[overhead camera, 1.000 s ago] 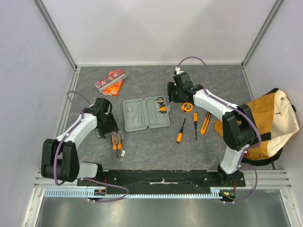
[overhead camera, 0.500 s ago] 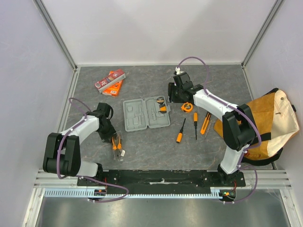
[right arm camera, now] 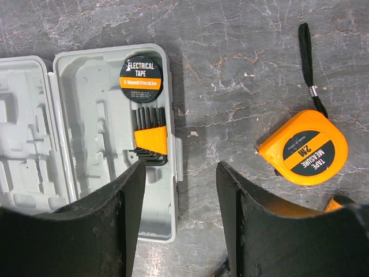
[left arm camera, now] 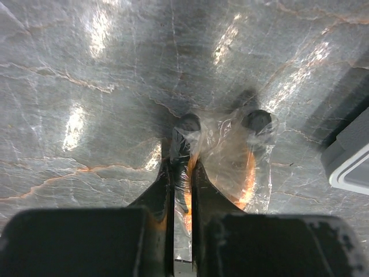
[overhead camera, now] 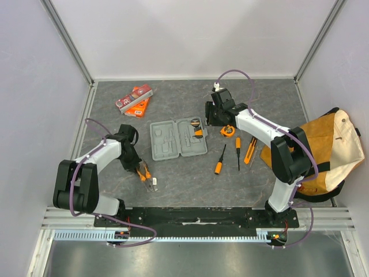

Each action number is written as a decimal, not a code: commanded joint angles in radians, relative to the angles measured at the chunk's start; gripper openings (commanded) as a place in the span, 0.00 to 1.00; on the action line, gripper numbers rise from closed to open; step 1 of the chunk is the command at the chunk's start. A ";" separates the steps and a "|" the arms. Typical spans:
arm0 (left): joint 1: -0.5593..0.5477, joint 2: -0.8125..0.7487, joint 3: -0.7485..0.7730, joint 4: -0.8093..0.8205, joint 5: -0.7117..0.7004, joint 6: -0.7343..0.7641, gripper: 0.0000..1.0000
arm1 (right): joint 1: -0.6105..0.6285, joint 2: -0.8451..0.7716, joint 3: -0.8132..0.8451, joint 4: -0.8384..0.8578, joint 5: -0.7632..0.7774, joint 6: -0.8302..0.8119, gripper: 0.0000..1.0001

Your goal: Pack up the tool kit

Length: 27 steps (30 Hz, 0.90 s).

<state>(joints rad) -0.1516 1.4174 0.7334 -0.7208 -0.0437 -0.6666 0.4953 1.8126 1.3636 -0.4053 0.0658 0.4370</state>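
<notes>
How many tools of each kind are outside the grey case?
screwdrivers: 2, one big, one thin
pliers: 1
tape measure: 1
knife: 1
Total: 5

The left arm (overhead camera: pixel 98 154) reached forward from its base with the elbow folded low and the wrist tipped down toward the table (overhead camera: pixel 184 187), left of the case (overhead camera: pixel 173 138) and nearer the bases. The left gripper (left arm camera: pixel 184 151) had its fingers (left arm camera: pixel 157 193) pressed almost together on the plastic-wrapped pliers (left arm camera: pixel 233 167). The right arm (overhead camera: pixel 259 128) stretched out and inward. The right gripper (right arm camera: pixel 180 167) pointed down at a slant above the case's right edge, its fingers (right arm camera: pixel 115 225) spread well apart.
</notes>
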 commanded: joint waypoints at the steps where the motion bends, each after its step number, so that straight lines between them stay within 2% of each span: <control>1: 0.004 -0.026 0.078 0.026 -0.041 0.058 0.02 | 0.002 -0.047 -0.006 -0.001 0.023 0.002 0.59; 7: 0.004 -0.135 0.205 0.081 0.039 0.143 0.02 | 0.002 -0.053 -0.009 -0.004 0.038 0.002 0.58; 11: 0.000 -0.114 0.283 0.139 0.140 0.193 0.02 | 0.002 -0.058 -0.009 -0.004 0.048 0.002 0.58; 18: -0.054 0.075 0.461 0.198 0.174 0.312 0.02 | 0.002 -0.062 -0.006 -0.004 0.051 0.002 0.58; 27: -0.120 0.302 0.669 0.080 0.094 0.343 0.02 | 0.002 -0.067 0.000 -0.003 0.046 0.009 0.58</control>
<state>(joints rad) -0.2478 1.6791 1.3045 -0.6041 0.0792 -0.3691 0.4953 1.7874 1.3632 -0.4126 0.1024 0.4374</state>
